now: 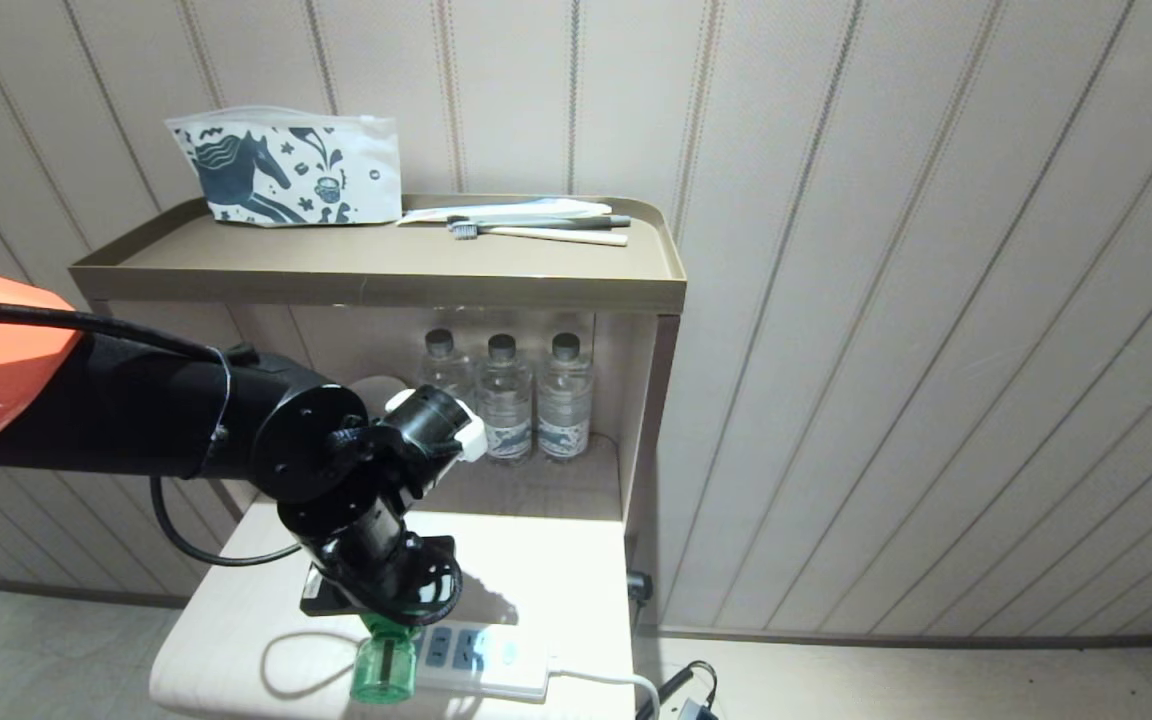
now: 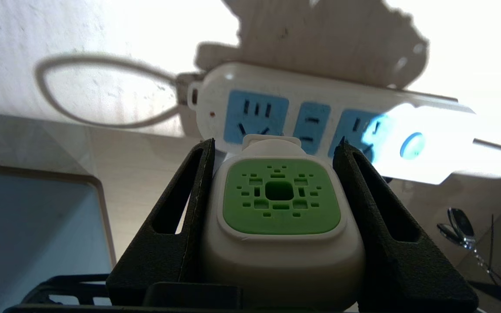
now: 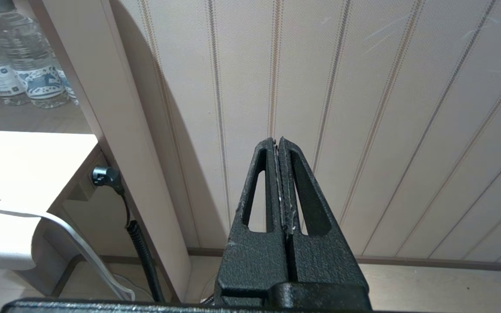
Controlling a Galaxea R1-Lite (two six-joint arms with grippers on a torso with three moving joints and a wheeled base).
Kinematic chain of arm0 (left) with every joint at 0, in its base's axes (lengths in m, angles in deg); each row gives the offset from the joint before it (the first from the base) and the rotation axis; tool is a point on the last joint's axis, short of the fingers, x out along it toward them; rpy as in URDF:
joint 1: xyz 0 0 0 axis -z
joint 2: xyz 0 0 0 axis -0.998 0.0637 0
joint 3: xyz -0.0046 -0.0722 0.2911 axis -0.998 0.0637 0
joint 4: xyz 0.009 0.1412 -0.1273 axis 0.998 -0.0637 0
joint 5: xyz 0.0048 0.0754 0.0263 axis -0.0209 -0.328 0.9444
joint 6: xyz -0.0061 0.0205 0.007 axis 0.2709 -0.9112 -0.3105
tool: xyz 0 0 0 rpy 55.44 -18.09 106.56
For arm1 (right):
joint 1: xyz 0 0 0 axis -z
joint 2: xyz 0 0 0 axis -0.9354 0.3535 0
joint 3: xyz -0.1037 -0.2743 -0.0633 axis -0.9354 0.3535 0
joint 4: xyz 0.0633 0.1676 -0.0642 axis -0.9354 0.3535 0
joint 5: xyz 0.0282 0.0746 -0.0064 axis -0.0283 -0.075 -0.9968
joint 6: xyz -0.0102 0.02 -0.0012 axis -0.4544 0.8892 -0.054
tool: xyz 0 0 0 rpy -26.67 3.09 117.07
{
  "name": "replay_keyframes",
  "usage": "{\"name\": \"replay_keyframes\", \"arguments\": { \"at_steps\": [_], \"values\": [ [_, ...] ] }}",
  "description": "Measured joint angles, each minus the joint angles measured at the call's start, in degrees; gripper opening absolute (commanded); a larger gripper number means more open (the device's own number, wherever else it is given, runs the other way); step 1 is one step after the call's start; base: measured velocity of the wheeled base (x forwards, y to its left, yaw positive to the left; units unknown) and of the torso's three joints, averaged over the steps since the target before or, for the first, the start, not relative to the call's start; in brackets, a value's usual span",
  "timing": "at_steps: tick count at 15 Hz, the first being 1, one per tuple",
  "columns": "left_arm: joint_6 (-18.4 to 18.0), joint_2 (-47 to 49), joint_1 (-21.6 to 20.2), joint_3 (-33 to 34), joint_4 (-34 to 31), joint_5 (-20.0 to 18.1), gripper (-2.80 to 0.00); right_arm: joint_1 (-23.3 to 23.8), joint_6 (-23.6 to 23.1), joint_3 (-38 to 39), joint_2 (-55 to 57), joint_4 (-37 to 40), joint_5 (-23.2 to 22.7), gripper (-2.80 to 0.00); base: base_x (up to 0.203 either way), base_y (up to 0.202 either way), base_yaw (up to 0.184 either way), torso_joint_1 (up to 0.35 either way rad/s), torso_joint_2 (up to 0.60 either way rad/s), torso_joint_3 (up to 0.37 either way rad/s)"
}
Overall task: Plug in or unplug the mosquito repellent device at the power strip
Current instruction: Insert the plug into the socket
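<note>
Left gripper (image 2: pixel 276 191) is clamped on the small white plug-in mosquito repellent device (image 2: pixel 282 217) with its green vented top, black fingers (image 2: pixel 176 217) pressed on both sides. Its translucent green bottle end shows in the head view, at the near edge of the pale table (image 1: pixel 236 620). The device is right at the long white power strip (image 2: pixel 320 117) with light-blue socket faces; prongs hidden, so possibly seated, can't confirm. Right gripper (image 3: pixel 280 182) parked near the panelled wall, fingers pressed together, holding nothing.
</note>
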Motion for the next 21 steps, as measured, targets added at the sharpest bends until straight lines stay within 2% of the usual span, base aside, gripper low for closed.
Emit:
{"name": "replay_keyframes", "arguments": {
  "at_steps": [3, 5, 7, 9, 11, 12, 13, 14, 16, 18, 21],
  "values": [
    [2.41, -3.1, 3.12, 3.75, 0.62, 0.57, -2.8, -0.01, 0.0, 0.0, 0.0, 0.02, 0.0, -2.8, 0.0, 0.0, 0.0, 0.0, 0.0, 0.0],
    [1.75, -5.25, 3.88, 6.02, 1.94, 0.21, -2.8, 0.0, 0.0, 0.0, 0.0, 0.02, -0.01, -2.8, 0.0, 0.0, 0.0, 0.0, 0.0, 0.0],
    [-2.11, -7.03, 4.26, 10.19, 5.75, -0.94, -2.8, 0.02, 0.0, 0.0, 0.0, 0.0, 0.0, -2.8, 0.0, 0.0, 0.0, 0.0, 0.0, 0.0],
    [-9.72, -7.98, 4.3, 13.53, 8.85, 1.46, -2.8, -0.01, 0.0, 0.0, 0.0, 0.0, 0.0, -2.8, 0.0, 0.0, 0.0, 0.0, 0.0, 0.0],
    [-16.52, -8.54, 1.75, 13.77, 9.0, 1.22, -2.8, -0.01, 0.0, 0.0, 0.0, 0.01, 0.0, -2.8, 0.0, 0.0, 0.0, 0.0, 0.0, 0.0],
    [-18.59, -8.72, 0.5, 13.0, 8.42, 1.37, -2.8, -0.01, -0.01, 0.0, 0.0, 0.0, 0.0, -2.8, 0.0, 0.0, 0.0, 0.0, 0.0, 0.0],
    [-19.02, -8.82, -0.11, 11.66, 7.54, 2.2, -2.8, -0.01, 0.0, 0.0, 0.0, 0.0, -0.02, -2.8, 0.0, 0.0, 0.0, 0.0, 0.0, 0.0],
    [-19.04, -8.8, -0.46, 9.73, 5.85, 3.3, -2.8, 0.0, 0.0, 0.0, 0.0, 0.0, 0.0, -2.8, 0.0, 0.0, 0.0, 0.0, 0.0, 0.0],
    [-18.81, -8.17, -0.86, 4.18, -1.47, 4.29, -2.8, -0.06, 0.0, 0.0, 0.0, 0.0, -0.01, -2.8, 0.0, 0.0, 0.0, 0.0, 0.0, 0.0],
    [-18.0, -6.57, -0.72, -1.13, -10.44, 2.67, -2.8, 0.03, -0.01, 0.0, 0.0, 0.0, 0.0, -2.8, 0.0, 0.0, 0.0, 0.0, 0.0, 0.0],
    [-16.88, -4.05, 0.29, -10.77, -18.42, -0.41, -2.8, 0.0, 0.0, 0.0, 0.0, 0.0, 0.0, -2.8, 0.0, 0.0, 0.0, 0.0, 0.0, 0.0]
  ]
}}
